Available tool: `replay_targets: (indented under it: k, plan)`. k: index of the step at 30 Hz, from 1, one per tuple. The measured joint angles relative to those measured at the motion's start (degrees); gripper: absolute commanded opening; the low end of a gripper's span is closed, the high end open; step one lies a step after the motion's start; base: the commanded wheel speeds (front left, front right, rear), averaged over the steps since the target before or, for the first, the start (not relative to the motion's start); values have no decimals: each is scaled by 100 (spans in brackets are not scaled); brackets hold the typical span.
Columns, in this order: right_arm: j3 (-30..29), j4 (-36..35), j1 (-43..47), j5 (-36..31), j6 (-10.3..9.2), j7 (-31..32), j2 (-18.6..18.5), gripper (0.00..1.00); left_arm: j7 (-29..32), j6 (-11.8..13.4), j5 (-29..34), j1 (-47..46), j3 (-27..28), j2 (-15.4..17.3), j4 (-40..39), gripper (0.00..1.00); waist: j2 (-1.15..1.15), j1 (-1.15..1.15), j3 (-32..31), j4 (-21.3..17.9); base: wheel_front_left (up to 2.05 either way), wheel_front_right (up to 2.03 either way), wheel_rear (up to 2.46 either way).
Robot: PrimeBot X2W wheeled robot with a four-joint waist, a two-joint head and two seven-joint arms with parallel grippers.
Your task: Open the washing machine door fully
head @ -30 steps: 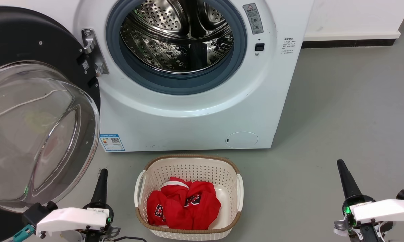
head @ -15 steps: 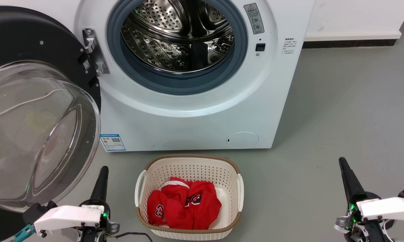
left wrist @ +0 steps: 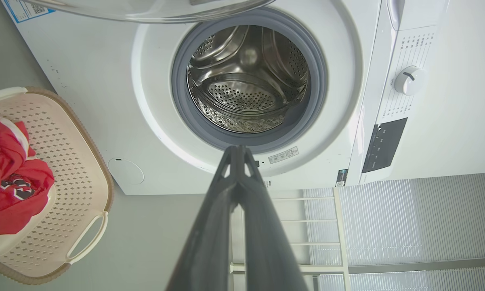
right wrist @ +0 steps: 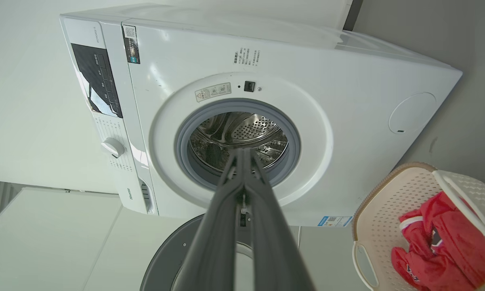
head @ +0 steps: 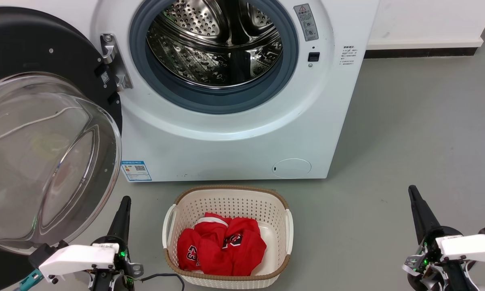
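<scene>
Left hand (head: 125, 200) shifted slightly, near washing machine door (head: 44, 153) glass edge.

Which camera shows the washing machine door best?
The head view: the washing machine door is swung open at left, black disc and glass bowl clear. Left wrist view catches a glass sliver; right wrist view, its dark rim.

flr (head: 412, 133): grey, smooth | wall (head: 428, 18): white w/ dark skirting (head: 420, 52) | ribbed white panels (left wrist: 420, 218) | light: even

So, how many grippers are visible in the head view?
2. The left gripper is at the lower left, beside the open washing machine door; the right gripper is at the lower right, above the floor.
</scene>
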Motion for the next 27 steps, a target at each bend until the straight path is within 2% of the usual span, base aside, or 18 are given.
replay_targets:
  k: [20,27]
  plan:
    - [-112,85,-109,795,0,192,13,0,208,-37,-827,-112,49,2,98,0,0,0,1,22,0,0,0]
    - [-132,89,-118,814,0,218,22,0,215,-37,-847,-118,51,2,102,0,0,0,1,23,0,0,0]
